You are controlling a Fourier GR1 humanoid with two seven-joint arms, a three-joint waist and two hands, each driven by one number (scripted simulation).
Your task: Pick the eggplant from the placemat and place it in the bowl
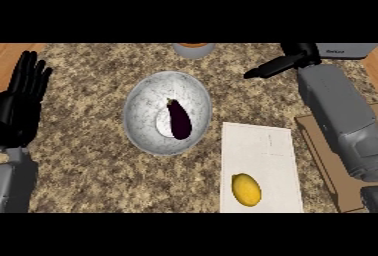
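Dark purple eggplant (179,120) lying inside the round grey metal bowl (140,107), at centre of the speckled granite surface (88,165); placing looks done. White rectangular placemat (262,150) at five o'clock, holding only a yellow lemon (246,189). Right hand (284,64) at one o'clock, fingers straight, empty. Left hand (23,95) at nine o'clock, spread, resting.

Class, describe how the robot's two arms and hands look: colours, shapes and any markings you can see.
Both forearms are grey, boxy casings with rounded edges. Each ends in a black hand with slim, jointed fingers and a thumb. The left hand shows its long fingers plainly; the right hand shows less of them. No cables or markings can be made out on the arms.
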